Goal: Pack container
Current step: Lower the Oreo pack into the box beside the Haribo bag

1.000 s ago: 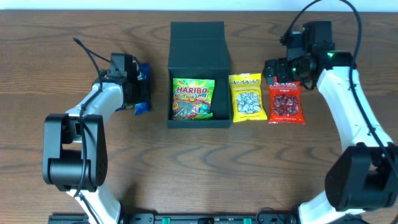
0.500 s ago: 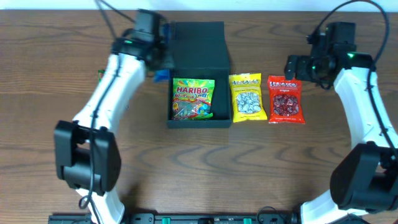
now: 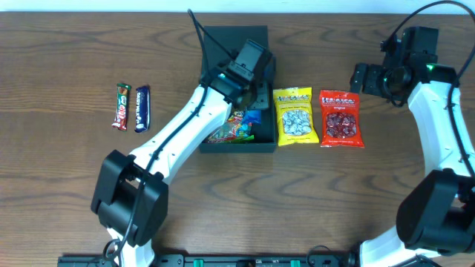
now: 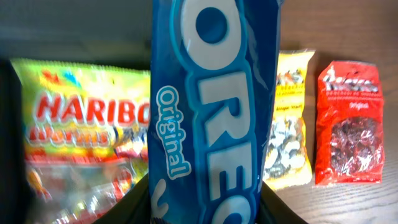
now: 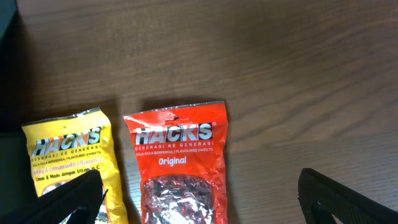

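upper centre of the overhead view: dark teal-green square cardboard box (image 3: 215, 142) on the brown wooden table (image 3: 334, 200), flap lid open toward the top edge. inside it, a green-and-yellow haribo gummy bag (image 4: 81, 124). above the box's right half, left gripper (image 3: 251, 100) clamped on a blue glossy oreo biscuit packet (image 4: 214, 106). just right of the box, side by side, a yellow hacks sweet bag (image 3: 295, 116) and a red hacks sweet bag (image 3: 341, 119). upper right, right gripper (image 5: 199, 180) spread wide, holding nothing. far left, two slim wrapped chocolate bars (image 3: 122, 106).
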`<state>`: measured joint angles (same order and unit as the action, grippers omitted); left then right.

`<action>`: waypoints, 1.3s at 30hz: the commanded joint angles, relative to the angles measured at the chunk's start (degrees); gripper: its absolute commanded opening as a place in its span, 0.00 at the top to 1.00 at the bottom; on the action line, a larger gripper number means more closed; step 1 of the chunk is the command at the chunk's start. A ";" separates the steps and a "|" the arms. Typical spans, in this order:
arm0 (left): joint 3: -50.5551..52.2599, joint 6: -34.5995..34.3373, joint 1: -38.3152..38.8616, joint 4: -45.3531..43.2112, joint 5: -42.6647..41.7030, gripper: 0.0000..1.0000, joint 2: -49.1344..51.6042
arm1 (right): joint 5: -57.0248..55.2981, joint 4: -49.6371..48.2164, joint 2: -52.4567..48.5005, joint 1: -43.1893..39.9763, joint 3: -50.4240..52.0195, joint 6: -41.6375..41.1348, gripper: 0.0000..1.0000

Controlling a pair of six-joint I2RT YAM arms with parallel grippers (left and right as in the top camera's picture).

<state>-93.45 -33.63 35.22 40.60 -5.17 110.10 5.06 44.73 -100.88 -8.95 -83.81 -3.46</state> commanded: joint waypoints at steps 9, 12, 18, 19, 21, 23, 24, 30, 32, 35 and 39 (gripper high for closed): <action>-0.39 -8.68 4.96 3.08 -0.74 0.94 5.84 | -0.11 0.52 -0.76 -0.50 0.37 -0.81 0.01; -0.39 -9.44 4.96 3.06 -0.17 0.94 5.84 | -0.11 1.11 -0.76 -0.50 0.37 -0.79 0.01; -0.39 -10.23 4.94 3.30 2.27 0.76 5.84 | -0.09 1.29 -0.76 -0.50 0.37 -0.81 0.01; -0.39 -10.21 4.94 3.30 3.21 0.69 5.84 | -0.04 1.38 -0.76 -0.50 0.37 -0.83 0.01; -0.39 -10.21 4.92 2.86 4.94 0.55 5.84 | 1.03 1.60 -0.76 -0.50 0.37 -0.79 0.01; -0.39 -10.12 4.94 2.29 5.84 0.10 5.81 | 2.16 2.05 -0.76 -0.46 0.37 -0.79 0.01; -0.39 -10.12 4.94 2.21 5.77 0.05 5.81 | 2.67 2.27 -0.76 -0.46 0.37 -0.81 0.01; -0.42 -7.43 4.92 2.43 4.09 0.05 5.09 | 3.34 3.52 -0.76 -0.35 0.37 -0.79 0.01; -0.48 -5.79 4.92 2.36 4.13 0.05 3.87 | 3.34 4.17 -0.76 -0.35 0.37 -0.76 0.01; -0.50 -3.32 4.70 2.16 5.27 0.05 0.57 | 3.32 5.55 -0.76 -0.35 0.37 -0.72 0.02; -0.50 1.25 3.26 2.45 7.52 0.05 -5.79 | 2.64 6.67 -1.01 0.11 1.95 2.45 0.04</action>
<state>-93.43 -37.36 39.90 42.94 -0.56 111.15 7.90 51.16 -100.88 -8.93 -83.44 -2.87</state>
